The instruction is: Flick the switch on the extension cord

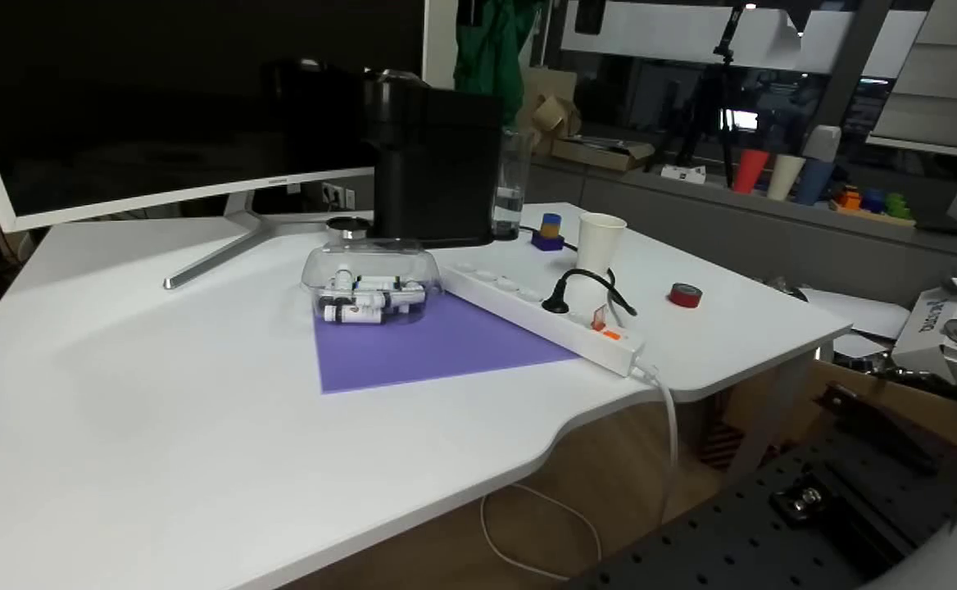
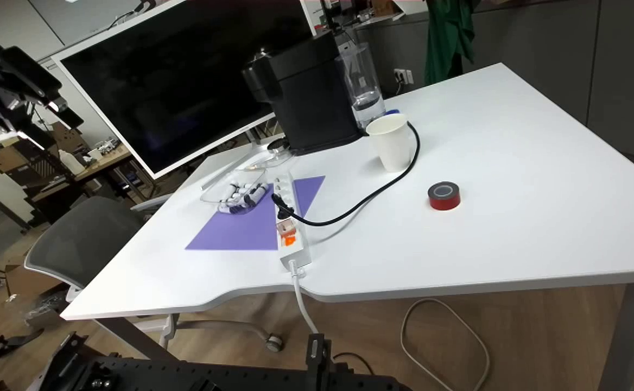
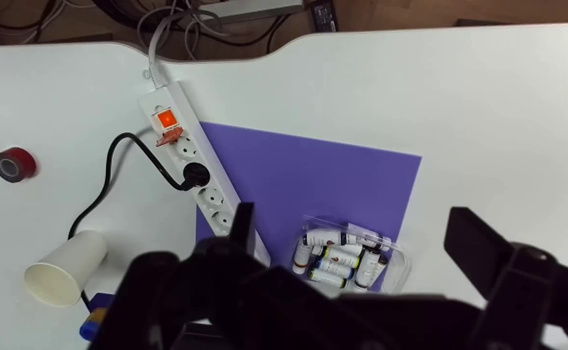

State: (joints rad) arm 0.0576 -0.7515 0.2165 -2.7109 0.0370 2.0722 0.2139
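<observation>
Switch [image 3: 167, 118] lies bare at 10 o'clock; jaws stand wide apart

Across the wrist view, left to right: red tape roll [image 3: 14, 165] at 9 o'clock, paper cup [image 3: 65, 267] at 8, then the extension cord [image 3: 204, 154], slanting from 10 o'clock toward 6. The switch sits at its upper end, with an orange flap [image 3: 169, 136] raised beside it, presumably so the switch can be pressed. A black plug [image 3: 197, 174] is seated lower down, likely so the switch governs it. A purple sheet [image 3: 308, 170] lies under the extension cord and partly under a clear tub [image 3: 401, 272] of small bottles [image 3: 335, 268] at 5 o'clock.

In an exterior view, the gripper [image 2: 54, 130] hangs between 9 and 10 o'clock, holding nothing, well apart from the white desk [image 2: 512, 228]; that distance probably keeps the extension cord in sight. The wrist view makes the cup look toppled; both exterior views show it upright.
</observation>
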